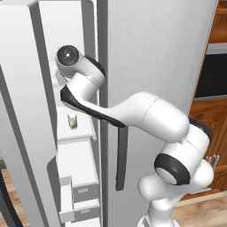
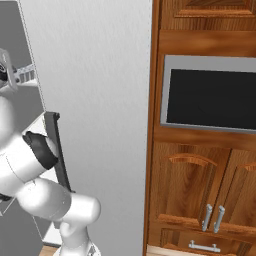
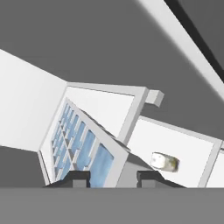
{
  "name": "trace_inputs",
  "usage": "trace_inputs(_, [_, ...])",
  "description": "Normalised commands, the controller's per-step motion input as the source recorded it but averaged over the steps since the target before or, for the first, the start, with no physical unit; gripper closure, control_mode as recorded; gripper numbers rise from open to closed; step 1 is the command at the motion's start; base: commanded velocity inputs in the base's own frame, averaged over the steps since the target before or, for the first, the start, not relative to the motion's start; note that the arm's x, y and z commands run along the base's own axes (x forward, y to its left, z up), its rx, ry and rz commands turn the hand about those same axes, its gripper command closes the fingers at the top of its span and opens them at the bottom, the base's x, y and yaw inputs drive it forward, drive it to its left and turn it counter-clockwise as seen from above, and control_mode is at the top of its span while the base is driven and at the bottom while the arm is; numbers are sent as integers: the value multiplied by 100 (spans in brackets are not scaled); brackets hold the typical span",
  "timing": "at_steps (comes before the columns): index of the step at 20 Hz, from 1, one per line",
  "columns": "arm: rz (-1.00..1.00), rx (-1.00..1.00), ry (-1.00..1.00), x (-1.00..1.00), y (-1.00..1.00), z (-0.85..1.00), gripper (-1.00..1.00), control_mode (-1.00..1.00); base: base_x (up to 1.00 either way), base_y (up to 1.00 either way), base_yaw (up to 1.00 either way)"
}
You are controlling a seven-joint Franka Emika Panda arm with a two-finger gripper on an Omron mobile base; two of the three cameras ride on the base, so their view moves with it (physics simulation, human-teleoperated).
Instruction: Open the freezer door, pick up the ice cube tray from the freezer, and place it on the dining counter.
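Observation:
The freezer door (image 1: 22, 111) stands swung open at the left, seen edge-on. My arm (image 1: 84, 80) reaches into the freezer (image 1: 75, 155), a white compartment with shelves and grey-fronted drawers low down. In the hand view the ice cube tray (image 3: 78, 140), pale with two rows of light blue cells, runs away from me on a white shelf. Its near end sits between the fingertips of my gripper (image 3: 114, 177), which are open and not gripping it. The tray looks tilted against the shelf. The dining counter is out of view.
A small yellowish jar (image 1: 72, 120) stands on the shelf below, also visible as the jar (image 3: 164, 161). The wider silver fridge door (image 1: 155, 53) with its dark bar handle (image 1: 120, 155) is close on the right. Wooden cabinets with a built-in oven (image 2: 210, 97) lie further right.

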Motion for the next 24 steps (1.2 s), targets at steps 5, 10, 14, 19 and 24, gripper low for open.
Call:
trace_inputs(5, [14, 0, -1, -24, -1, 4, 100, -100, 0, 0, 0])
trace_inputs(10, [8, 0, 0, -37, -2, 28, 100, -100, 0, 0, 0])
trace_inputs(14, [4, 0, 0, -33, -9, 39, 100, -100, 0, 0, 0])
trace_inputs(19, [9, 0, 0, -37, -29, 21, 100, -100, 0, 0, 0])
trace_inputs(24, [11, 0, 0, -51, -35, 10, 100, -100, 0, 0, 0])
